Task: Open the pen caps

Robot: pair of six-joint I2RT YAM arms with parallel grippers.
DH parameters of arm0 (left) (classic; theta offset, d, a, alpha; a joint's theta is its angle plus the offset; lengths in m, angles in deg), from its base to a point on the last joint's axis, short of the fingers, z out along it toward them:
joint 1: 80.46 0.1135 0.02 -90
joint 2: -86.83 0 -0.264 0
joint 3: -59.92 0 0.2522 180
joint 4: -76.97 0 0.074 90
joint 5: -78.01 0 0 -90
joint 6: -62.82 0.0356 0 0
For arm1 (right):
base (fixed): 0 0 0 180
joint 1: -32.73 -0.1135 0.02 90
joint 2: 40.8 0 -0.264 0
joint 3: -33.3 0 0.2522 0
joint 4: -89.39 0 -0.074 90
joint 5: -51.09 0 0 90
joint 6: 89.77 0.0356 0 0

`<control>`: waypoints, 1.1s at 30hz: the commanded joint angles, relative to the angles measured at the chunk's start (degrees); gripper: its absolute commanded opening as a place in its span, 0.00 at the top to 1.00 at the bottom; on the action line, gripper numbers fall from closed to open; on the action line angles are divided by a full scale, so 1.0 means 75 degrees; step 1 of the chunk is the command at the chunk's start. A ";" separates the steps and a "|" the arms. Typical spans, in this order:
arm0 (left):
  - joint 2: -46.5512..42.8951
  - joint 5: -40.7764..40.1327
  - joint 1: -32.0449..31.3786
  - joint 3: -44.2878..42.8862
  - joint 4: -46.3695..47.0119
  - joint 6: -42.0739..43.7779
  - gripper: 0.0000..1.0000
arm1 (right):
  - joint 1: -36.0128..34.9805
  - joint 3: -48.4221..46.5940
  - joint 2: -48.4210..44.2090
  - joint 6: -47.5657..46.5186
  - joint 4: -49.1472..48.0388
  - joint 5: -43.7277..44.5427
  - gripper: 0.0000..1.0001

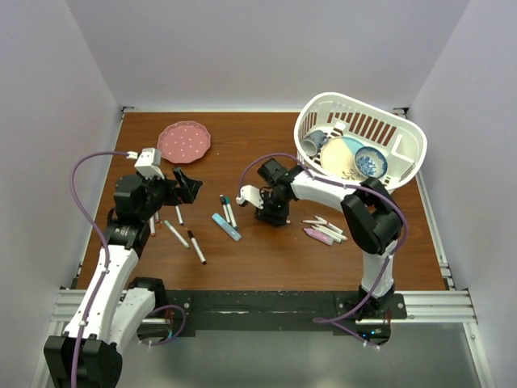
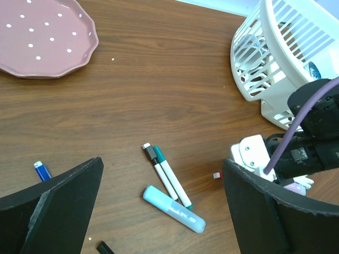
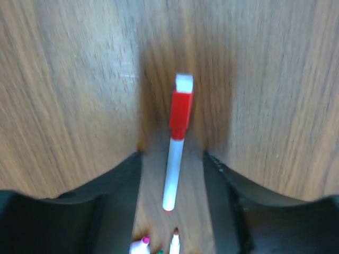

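The table (image 1: pixel 275 259) holds a basket (image 1: pixel 404 141) and a pink plate (image 1: pixel 184 141), neither in play. My left gripper (image 2: pixel 162 161) hangs spread and empty to the left of two slim markers (image 2: pixel 172 185), black cap (image 2: pixel 148 151) and teal cap (image 2: pixel 158 154) both on. My right gripper (image 3: pixel 172 156) straddles a white marker (image 3: pixel 173 174), jaws apart, not touching it, red cap (image 3: pixel 180 114) on. A short blue piece (image 2: pixel 41 171) may be a loose cap. I'd judge most of the uncapping is left.

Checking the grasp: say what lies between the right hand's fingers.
A white marker with a red cap, loose between the open fingers; right wrist view.
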State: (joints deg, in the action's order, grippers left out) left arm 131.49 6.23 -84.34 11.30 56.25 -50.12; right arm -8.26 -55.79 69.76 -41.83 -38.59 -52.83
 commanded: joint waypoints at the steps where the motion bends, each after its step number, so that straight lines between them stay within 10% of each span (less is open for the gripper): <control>1: 0.0009 0.0312 0.0013 0.0065 0.0365 0.0023 0.00 | 0.0005 -0.0175 0.0269 0.0241 0.0242 0.0296 0.65; 6: 0.0138 0.1050 0.0002 0.0462 0.1298 -0.0736 0.00 | 0.0005 0.0270 0.0130 0.0416 0.0114 0.0121 0.99; 12: 0.0197 0.2247 -0.0092 0.2862 0.5218 -0.4472 0.04 | 0.0344 0.0669 -0.1076 0.1270 -0.0144 -0.1329 1.00; 18: 0.0524 0.0751 -0.1040 0.3826 0.6985 -0.6198 0.04 | 0.0918 0.1593 -0.2225 0.2733 -0.1138 -0.4120 1.00; 33: 0.3441 -0.2684 -0.4357 0.1520 0.5979 -0.6762 0.15 | 0.1259 0.2696 -0.3327 0.4448 -0.3483 -0.3735 1.00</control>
State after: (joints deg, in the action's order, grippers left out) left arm 153.50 -5.75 -113.80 27.11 101.21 -98.84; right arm 0.79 -36.82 47.88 -11.98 -58.54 -81.57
